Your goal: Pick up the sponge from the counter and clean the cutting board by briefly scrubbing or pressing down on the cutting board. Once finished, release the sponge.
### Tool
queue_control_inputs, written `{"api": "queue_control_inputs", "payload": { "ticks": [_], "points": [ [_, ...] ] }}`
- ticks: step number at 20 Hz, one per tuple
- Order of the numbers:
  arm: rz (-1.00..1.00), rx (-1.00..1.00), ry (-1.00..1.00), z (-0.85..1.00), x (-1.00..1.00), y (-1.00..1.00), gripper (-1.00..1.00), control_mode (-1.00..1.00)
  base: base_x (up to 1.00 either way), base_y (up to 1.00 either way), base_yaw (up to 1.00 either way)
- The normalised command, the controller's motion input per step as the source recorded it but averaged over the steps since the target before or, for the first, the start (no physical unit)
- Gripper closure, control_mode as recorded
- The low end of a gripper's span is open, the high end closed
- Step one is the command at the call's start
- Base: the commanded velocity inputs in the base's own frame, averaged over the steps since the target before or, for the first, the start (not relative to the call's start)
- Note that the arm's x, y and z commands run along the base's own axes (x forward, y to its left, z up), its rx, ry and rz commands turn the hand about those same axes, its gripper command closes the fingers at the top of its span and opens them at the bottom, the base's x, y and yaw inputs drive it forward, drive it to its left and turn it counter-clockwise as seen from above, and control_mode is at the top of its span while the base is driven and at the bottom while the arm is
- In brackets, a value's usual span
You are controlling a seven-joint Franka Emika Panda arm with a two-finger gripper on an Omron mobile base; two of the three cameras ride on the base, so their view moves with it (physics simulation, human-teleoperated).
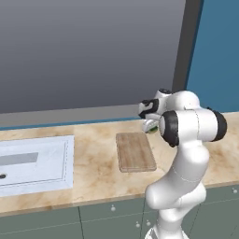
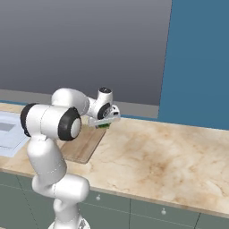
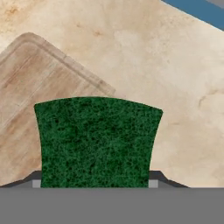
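The tool (image 2: 105,121) grips the sponge (image 3: 98,142) above the cutting board's (image 1: 135,152) corner, green side up, ready for scrubbing.

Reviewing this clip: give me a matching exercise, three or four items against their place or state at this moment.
Items:
1. sponge
2. cutting board
3. sink
4. gripper

States:
A. white, set into the counter at the robot's left
B. shut on the green-topped block
C. held above the worktop, at the board's edge
D. lying flat on the marbled stone, nothing resting on it

Pairs: 1-C, 2-D, 3-A, 4-B
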Motion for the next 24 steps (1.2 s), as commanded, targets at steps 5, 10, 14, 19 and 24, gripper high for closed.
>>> {"api": "queue_control_inputs", "payload": {
  "ticks": [5, 10, 14, 19, 24],
  "points": [
    [-0.29, 0.04, 0.03, -0.02, -0.60, -0.73, 1.00, -1.00, 0.00, 0.00, 0.00],
    [-0.27, 0.04, 0.04, -0.10, -0.62, -0.75, 1.00, -1.00, 0.00, 0.00, 0.00],
    [-0.25, 0.01, 0.11, -0.28, -0.48, -0.57, 1.00, -1.00, 0.00, 0.00, 0.00],
    [-0.18, 0.00, 0.17, -0.42, -0.11, -0.16, -1.00, -1.00, 0.00, 0.00, 0.00],
    [-0.08, 0.00, 0.10, -0.26, 0.00, 0.00, -1.00, -1.00, 0.00, 0.00, 0.00]
  ]
}}
